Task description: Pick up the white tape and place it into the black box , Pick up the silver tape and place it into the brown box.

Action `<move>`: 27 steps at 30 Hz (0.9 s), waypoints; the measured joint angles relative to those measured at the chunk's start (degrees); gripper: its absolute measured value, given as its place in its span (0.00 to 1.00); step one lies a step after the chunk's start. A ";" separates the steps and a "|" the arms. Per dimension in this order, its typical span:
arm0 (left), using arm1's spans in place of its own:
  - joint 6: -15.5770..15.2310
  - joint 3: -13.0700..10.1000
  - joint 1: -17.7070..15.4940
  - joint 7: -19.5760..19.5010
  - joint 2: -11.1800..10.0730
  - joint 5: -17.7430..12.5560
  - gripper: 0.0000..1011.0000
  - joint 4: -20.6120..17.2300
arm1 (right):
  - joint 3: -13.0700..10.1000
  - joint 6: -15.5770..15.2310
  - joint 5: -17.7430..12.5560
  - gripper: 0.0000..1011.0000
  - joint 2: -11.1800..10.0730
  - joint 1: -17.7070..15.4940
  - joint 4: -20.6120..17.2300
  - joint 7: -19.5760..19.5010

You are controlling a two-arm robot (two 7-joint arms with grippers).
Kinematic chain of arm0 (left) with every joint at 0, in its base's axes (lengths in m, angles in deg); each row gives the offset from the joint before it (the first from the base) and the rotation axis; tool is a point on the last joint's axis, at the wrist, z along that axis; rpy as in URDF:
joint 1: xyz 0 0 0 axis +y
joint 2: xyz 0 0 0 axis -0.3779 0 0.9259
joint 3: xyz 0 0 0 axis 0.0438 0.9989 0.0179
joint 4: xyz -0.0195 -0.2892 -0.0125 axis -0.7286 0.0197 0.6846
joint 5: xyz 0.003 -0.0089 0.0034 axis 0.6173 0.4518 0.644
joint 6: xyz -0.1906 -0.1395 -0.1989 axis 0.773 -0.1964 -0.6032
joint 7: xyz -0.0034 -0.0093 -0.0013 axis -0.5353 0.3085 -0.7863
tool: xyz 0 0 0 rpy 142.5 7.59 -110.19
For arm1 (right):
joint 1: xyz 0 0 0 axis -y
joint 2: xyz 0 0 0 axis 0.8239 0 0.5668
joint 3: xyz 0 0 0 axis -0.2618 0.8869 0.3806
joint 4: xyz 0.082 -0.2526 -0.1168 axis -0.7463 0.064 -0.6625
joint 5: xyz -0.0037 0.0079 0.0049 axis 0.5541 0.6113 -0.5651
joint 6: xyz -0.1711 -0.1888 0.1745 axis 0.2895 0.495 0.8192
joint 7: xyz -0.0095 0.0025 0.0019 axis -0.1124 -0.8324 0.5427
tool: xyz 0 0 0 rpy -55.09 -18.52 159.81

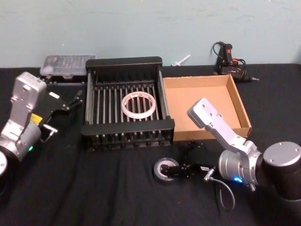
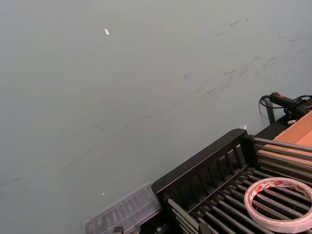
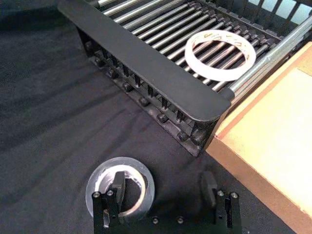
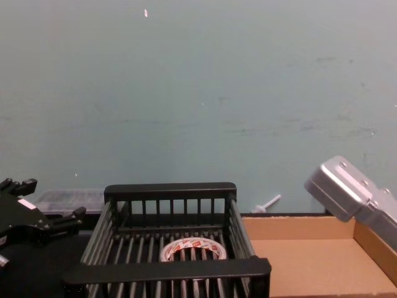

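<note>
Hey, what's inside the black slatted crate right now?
The thin white tape ring with red print lies flat on the bars of the black slatted plastic crate, with nothing else seen on them. From the chest view the near rim hides the ring's front edge.

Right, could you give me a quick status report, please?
Right gripper open, one finger inside small grey-silver tape roll on the cloth. Left gripper open, beside black slatted crate. White tape ring already in crate. Nothing obstructing.
</note>
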 joint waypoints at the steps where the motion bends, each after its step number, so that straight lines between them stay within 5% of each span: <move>1: 0.00 0.00 0.00 0.00 0.00 0.00 0.99 0.00 | 0.00 0.01 0.00 0.99 0.00 0.00 0.00 0.00; 13: 0.00 0.00 0.00 0.00 0.00 0.00 0.99 0.00 | -0.05 0.07 -0.05 0.96 -0.01 -0.05 -0.06 -0.03; 27: 0.00 0.00 0.01 0.00 0.00 0.00 0.99 0.00 | -0.12 0.14 -0.14 0.53 -0.01 -0.05 -0.07 -0.04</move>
